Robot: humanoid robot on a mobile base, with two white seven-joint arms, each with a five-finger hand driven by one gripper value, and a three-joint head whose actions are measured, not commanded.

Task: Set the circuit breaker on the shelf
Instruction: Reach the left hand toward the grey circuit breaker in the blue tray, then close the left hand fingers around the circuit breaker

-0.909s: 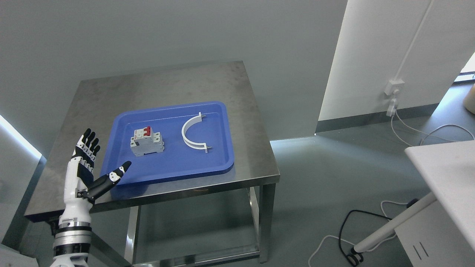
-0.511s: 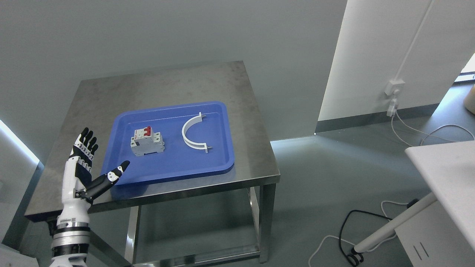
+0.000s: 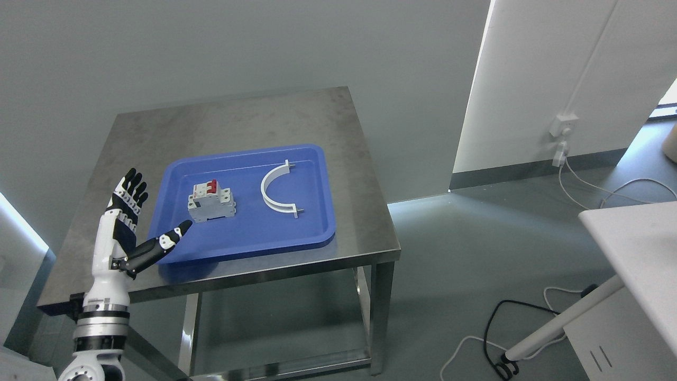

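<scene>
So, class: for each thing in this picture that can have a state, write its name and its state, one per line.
Left robot hand: open, fingers spread, holding nothing.
Circuit breaker: lying in the tray, not grasped.
White curved bracket: lying flat in the tray.
Blue tray: resting on the steel table.

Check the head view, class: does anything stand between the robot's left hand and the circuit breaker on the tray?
Nothing visible does. The left hand, fingers spread, hovers at the blue tray's left edge; only bare tray floor lies between it and the circuit breaker. The white curved bracket lies on the breaker's far side.
</scene>
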